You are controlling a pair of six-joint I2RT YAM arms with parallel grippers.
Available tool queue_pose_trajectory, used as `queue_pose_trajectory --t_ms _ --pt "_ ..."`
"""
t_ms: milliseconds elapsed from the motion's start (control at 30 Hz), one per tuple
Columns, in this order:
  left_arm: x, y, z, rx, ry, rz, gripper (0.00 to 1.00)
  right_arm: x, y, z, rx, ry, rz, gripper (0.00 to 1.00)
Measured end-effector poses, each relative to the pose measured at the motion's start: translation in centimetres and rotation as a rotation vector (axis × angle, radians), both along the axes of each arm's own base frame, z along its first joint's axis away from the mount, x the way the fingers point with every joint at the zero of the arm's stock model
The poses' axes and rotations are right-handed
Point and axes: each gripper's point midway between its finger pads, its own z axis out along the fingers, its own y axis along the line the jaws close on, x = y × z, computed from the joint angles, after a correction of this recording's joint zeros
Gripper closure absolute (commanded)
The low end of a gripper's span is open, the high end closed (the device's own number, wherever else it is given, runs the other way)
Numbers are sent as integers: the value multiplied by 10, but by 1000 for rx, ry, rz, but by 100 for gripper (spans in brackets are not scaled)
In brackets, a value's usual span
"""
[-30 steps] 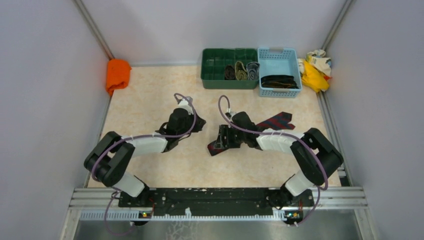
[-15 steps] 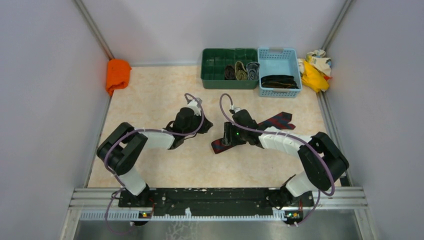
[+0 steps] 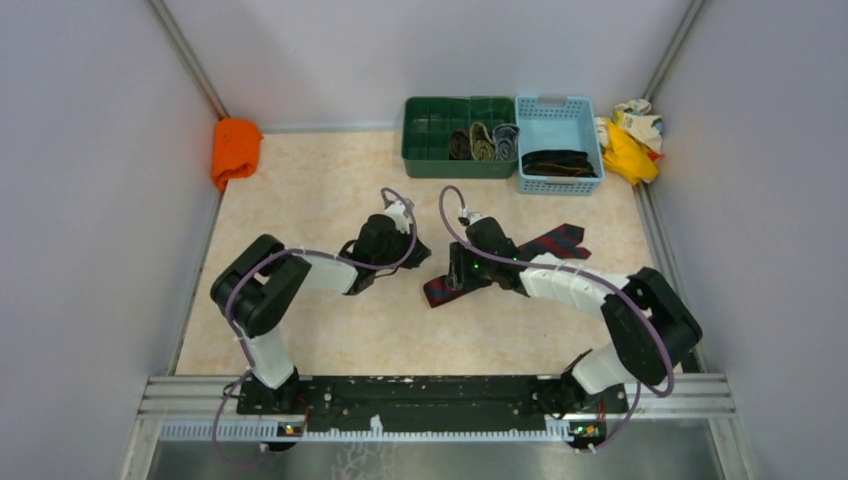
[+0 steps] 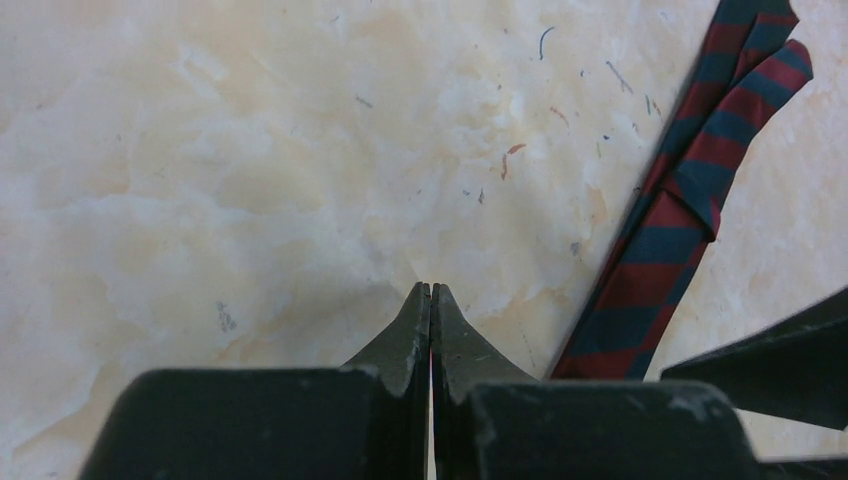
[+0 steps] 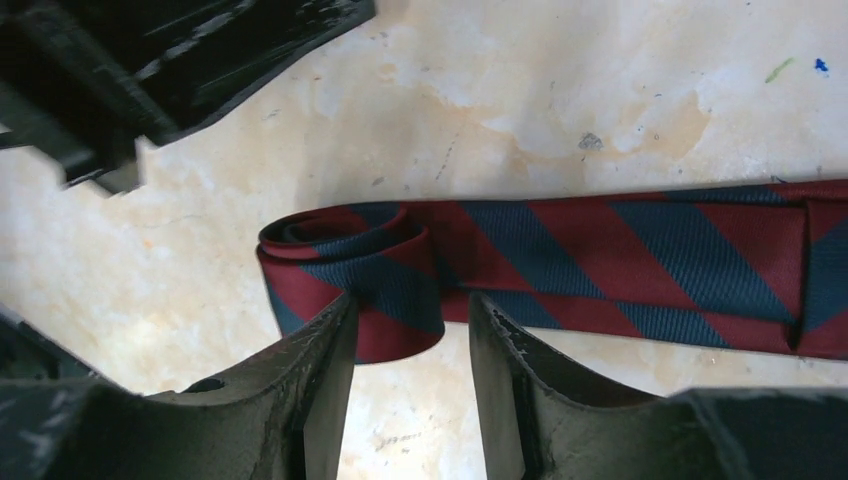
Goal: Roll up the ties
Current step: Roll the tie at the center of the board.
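A dark red and navy tie (image 3: 553,240) lies slantwise on the marble-patterned table, with its lower-left end (image 3: 437,290) started into a small loose roll (image 5: 350,250). My right gripper (image 3: 455,272) is open over that end, and the roll's near edge sits between its fingertips (image 5: 410,320). My left gripper (image 3: 412,250) is shut and empty just left of the tie, its tips (image 4: 431,290) low over bare table. The tie (image 4: 700,190) runs along the right of the left wrist view. Three rolled ties (image 3: 482,143) sit in the green bin.
A green divided bin (image 3: 430,135) and a light blue basket (image 3: 558,115) holding dark ties stand at the back. An orange cloth (image 3: 236,150) lies at the back left. Yellow and cream rags (image 3: 630,135) lie at the back right. Walls close in on both sides.
My left gripper has moved right, closer to the tie's rolled end. My right gripper shifted slightly up and right a second ago and has since held over the roll.
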Motion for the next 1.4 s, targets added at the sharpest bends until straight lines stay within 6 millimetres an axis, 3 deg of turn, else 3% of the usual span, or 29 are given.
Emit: queue_pose_trajectory --t_ms 133,167,300,367,567,700,800,1133,1400 --pt "8 -8 5 -8 -18 -16 100 -4 0 28 69 -69 5 56" --pt "10 -11 6 -10 -24 -20 100 -5 -1 36 89 -89 6 61" --pt "16 -17 4 -4 -38 -41 100 -21 -1 54 162 -132 20 100" --pt "15 -18 -1 3 -33 -55 100 -30 -1 51 179 -124 32 100" --pt "2 -21 -12 -1 -3 -116 100 -71 4 11 171 -24 83 100" --pt "-6 -26 -12 -31 11 -160 100 -82 4 -16 167 33 75 100" --pt "-15 -28 -13 -55 25 -186 100 -82 4 -31 161 57 59 100" --pt "-31 -31 -14 -109 52 -230 100 -54 32 -30 223 2 44 100" --pt "-48 -36 -14 -141 89 -292 100 -41 42 -30 227 -20 38 100"
